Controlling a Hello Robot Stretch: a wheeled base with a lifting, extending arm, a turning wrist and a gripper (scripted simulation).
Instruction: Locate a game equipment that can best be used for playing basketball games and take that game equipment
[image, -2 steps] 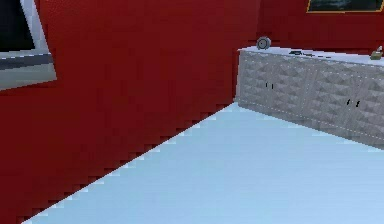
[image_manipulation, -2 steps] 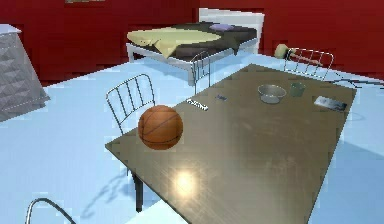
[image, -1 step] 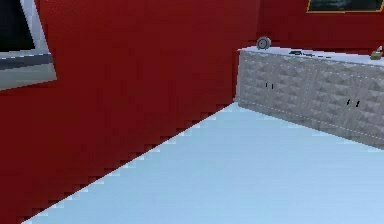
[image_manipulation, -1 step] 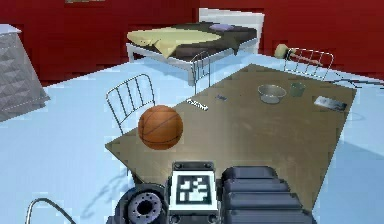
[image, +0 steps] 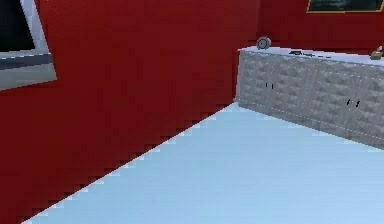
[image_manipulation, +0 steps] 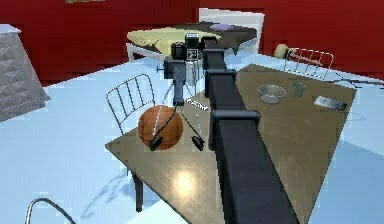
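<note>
Gripper (image_manipulation: 175, 142) at the dark arm's far end points its thin fingers down at an orange basketball (image_manipulation: 158, 126), which rests on the corner of a brown wooden table (image_manipulation: 290, 140). Whether it has hold of anything cannot be told. A wire-backed chair (image_manipulation: 128, 97) stands just beside the ball. Farther along the tabletop sits a glass bowl (image_manipulation: 270, 94). Beyond is a bed (image_manipulation: 165, 38). In the forward view, a grey cabinet (image: 310, 85) carries a small clock (image: 263, 43).
</note>
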